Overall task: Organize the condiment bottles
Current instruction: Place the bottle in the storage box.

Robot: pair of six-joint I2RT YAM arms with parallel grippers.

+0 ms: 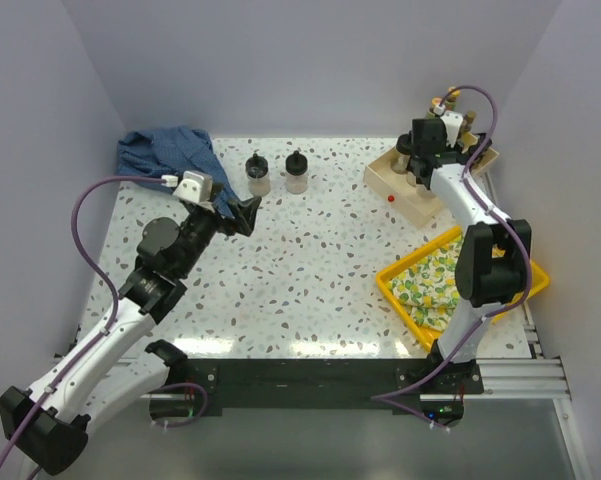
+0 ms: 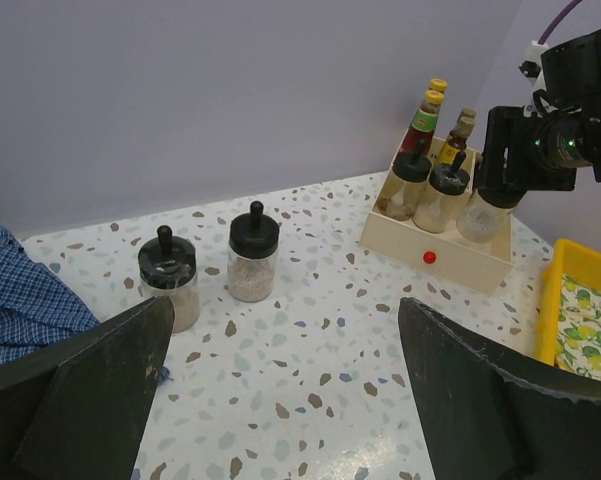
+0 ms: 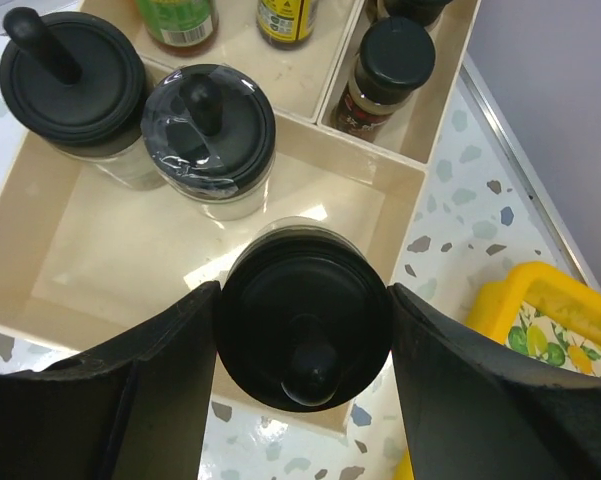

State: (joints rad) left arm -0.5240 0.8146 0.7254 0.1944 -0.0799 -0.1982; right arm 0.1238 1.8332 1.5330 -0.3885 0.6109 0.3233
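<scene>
From above, my right gripper (image 1: 421, 163) is hanging over the beige divided tray (image 1: 392, 188) at the far right of the table. My left gripper (image 1: 242, 214) is held high, aiming toward one loose jar (image 1: 258, 172) and its twin (image 1: 297, 171) near the back wall.

Through the left wrist camera, my left fingers (image 2: 110, 390) are standing spread wide with nothing between them. Both loose jars are waiting upright ahead, apart from each other.

Through the right wrist camera, my right fingers (image 3: 160, 390) are pinching a held jar (image 3: 302, 330) by the sides of its black lid. It is sitting over the right end of the tray's front compartment, where a plain-lidded jar (image 3: 75, 75) and a film-wrapped jar (image 3: 208, 115) are already standing. I cannot tell whether its base is touching the floor yet.

I judge I am placing it. I should be lowering it straight, keeping it off the front wall and the wrapped neighbour. I should be letting go only once it is seated, and parting my fingers gently.
</scene>
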